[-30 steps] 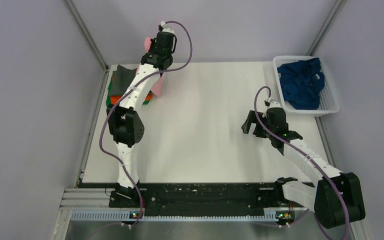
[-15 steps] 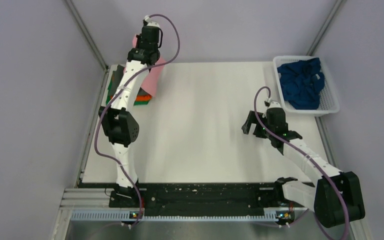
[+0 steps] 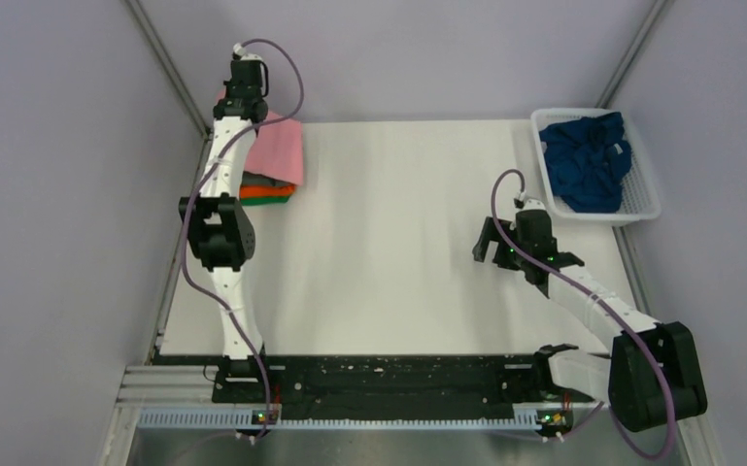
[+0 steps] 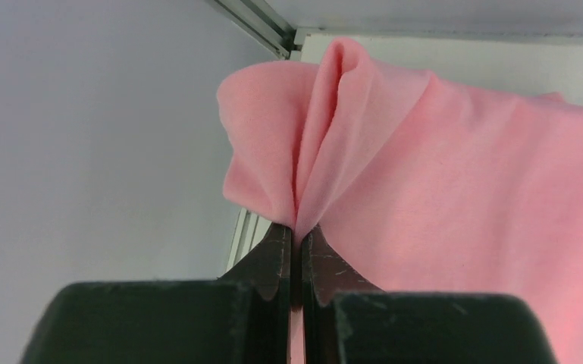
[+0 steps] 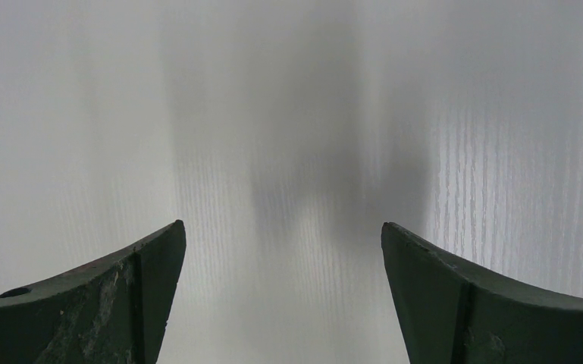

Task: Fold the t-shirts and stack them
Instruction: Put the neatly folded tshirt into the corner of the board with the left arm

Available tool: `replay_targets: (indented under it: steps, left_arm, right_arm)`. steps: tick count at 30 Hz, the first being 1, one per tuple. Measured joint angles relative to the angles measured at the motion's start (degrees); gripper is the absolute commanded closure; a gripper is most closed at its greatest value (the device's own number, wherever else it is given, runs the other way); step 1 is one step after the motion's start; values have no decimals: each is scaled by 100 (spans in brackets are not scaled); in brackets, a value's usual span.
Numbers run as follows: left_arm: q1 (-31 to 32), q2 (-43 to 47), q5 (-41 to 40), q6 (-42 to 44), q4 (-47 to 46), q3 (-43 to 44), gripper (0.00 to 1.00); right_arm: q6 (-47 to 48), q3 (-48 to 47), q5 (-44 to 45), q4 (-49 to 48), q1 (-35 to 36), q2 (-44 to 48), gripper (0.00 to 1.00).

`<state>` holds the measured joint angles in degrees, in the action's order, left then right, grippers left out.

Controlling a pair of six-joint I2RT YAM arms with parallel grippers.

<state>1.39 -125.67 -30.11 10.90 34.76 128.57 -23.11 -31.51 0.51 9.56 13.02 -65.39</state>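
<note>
A pink t-shirt (image 3: 282, 150) hangs from my left gripper (image 3: 235, 97) at the far left corner and drapes down over a stack of folded t-shirts (image 3: 268, 193), whose orange and green edges show. In the left wrist view the left gripper (image 4: 298, 227) is shut on a bunched fold of the pink t-shirt (image 4: 424, 174). A crumpled navy blue t-shirt (image 3: 588, 160) lies in the white basket (image 3: 644, 209) at the far right. My right gripper (image 3: 527, 254) hovers over bare table on the right, and the right wrist view shows this right gripper (image 5: 283, 235) open with nothing between its fingers.
The enclosure's wall and a metal frame post (image 3: 170, 73) stand close beside the left gripper. The white table (image 3: 398, 223) stretches between the stack and the basket. Both arm bases sit at the near edge.
My left arm has swung left toward the corner, carrying the pink t-shirt, which now lies over the stack. The right arm has barely moved.
</note>
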Motion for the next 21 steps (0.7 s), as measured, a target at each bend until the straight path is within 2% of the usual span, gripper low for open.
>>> replay_targets:
  steps: [8, 21]
  left_arm:
    - [-210, -769, 68, 352, -365, 0, 100]
    - [-612, -813, 138, 535, -927, -157, 98]
  right_arm:
    - [2, 0, 127, 7, 0, -74, 1]
    - [13, -4, 260, 79, 0, -127, 1]
